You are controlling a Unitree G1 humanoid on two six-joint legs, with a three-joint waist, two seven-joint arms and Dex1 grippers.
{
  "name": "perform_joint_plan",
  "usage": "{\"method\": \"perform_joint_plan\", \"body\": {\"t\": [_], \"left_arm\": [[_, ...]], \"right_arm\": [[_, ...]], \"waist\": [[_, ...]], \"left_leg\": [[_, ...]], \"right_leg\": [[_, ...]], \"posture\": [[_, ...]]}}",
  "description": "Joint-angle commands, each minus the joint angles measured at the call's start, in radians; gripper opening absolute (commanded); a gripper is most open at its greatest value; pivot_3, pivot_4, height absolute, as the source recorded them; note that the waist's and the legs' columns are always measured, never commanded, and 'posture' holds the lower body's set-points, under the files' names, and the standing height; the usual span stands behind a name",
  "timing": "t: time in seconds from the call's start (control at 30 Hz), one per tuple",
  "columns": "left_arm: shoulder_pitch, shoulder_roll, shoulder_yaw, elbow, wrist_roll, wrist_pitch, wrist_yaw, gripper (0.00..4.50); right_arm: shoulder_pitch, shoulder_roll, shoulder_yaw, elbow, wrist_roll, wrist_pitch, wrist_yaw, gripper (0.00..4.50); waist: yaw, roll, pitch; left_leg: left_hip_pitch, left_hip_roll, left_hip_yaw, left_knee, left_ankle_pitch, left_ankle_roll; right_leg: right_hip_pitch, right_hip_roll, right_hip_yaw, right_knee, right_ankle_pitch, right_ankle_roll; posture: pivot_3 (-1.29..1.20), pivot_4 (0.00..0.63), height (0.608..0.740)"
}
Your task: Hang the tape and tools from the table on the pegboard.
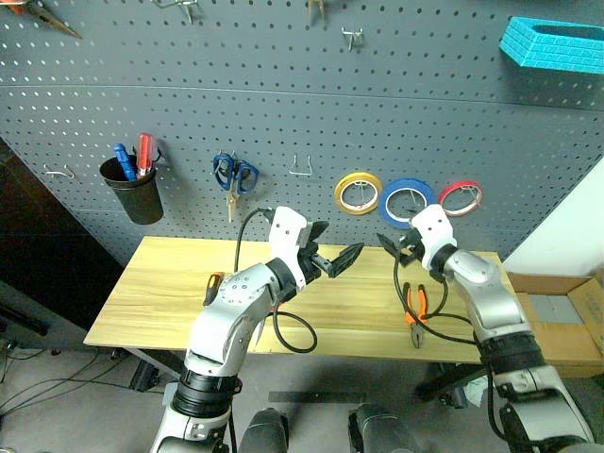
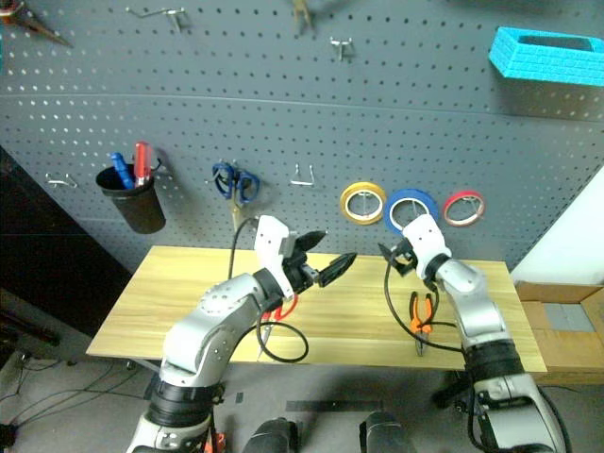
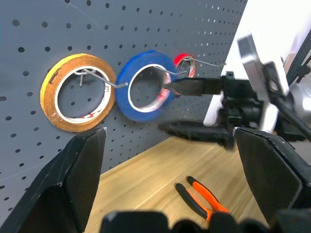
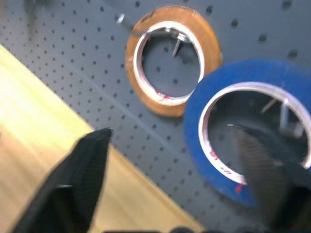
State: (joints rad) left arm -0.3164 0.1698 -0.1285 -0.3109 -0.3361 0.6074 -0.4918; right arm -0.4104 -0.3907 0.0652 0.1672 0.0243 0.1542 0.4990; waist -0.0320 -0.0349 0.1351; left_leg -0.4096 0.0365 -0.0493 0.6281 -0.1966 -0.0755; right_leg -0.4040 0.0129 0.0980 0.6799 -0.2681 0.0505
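With the blue tape roll (image 3: 146, 85) hanging on its pegboard (image 1: 283, 113) hook, the right gripper (image 1: 400, 247), fingers apart and empty, should back straight off without snagging the roll, while the left gripper (image 1: 332, 257) waits spread wide.

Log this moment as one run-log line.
blue tape: hung on pegboard | right gripper: open beside it | left gripper: open, empty | pliers: on table

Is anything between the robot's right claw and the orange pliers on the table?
No, nothing visible. The pliers lie alone on bare table, below the open right claw, which is up by the blue tape.
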Motion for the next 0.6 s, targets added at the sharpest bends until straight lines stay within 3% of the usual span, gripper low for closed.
{"method": "perform_joint_plan", "body": {"t": [0.03,0.17,0.27,0.43,0.6], "left_arm": [[0.055,0.025,-0.028,-0.061,-0.016,0.009,-0.018,4.5],[0.16,0.075,-0.092,-0.1,-0.01,0.031,-0.045,4.5],[0.215,0.123,-0.177,-0.086,0.044,-0.016,-0.077,4.5],[0.208,0.176,-0.29,-0.006,0.157,-0.127,-0.115,4.5],[0.163,0.152,-0.301,0.049,0.183,-0.166,-0.115,4.5]], "right_arm": [[0.128,-0.023,-0.015,-0.25,0.038,0.154,0.012,4.46],[0.278,-0.047,0.011,-0.483,0.07,0.479,0.013,4.46],[0.275,0.003,-0.023,-0.534,0.116,0.765,-0.042,4.46],[0.121,0.091,-0.137,-0.409,0.138,1.068,-0.153,4.46],[-0.025,0.105,-0.183,-0.198,0.113,1.085,-0.223,4.46]], "waist": [[0.0,0.0,0.0],[-0.003,0.002,0.004],[-0.007,0.004,0.018],[-0.014,0.005,0.062],[-0.017,0.007,0.086]], "left_leg": [[0.0,0.0,0.0,0.0,0.0,0.0],[0.0,0.0,0.0,0.0,0.0,0.0],[0.003,0.001,0.001,0.001,0.0,0.0],[0.01,0.001,0.001,0.001,0.0,0.001],[0.005,0.0,0.002,0.0,0.0,0.002]], "right_leg": [[0.0,0.0,0.0,0.0,-0.001,0.001],[0.0,0.0,0.001,0.0,-0.001,0.001],[0.001,0.0,0.002,0.001,-0.005,-0.005],[0.006,0.0,0.005,0.0,-0.005,-0.007],[0.003,0.0,0.006,0.0,-0.005,-0.006]], "posture": [[0.03,0.095,0.74],[0.01,0.142,0.74],[0.0,0.184,0.74],[-0.01,0.236,0.74],[0.02,0.271,0.74]]}}
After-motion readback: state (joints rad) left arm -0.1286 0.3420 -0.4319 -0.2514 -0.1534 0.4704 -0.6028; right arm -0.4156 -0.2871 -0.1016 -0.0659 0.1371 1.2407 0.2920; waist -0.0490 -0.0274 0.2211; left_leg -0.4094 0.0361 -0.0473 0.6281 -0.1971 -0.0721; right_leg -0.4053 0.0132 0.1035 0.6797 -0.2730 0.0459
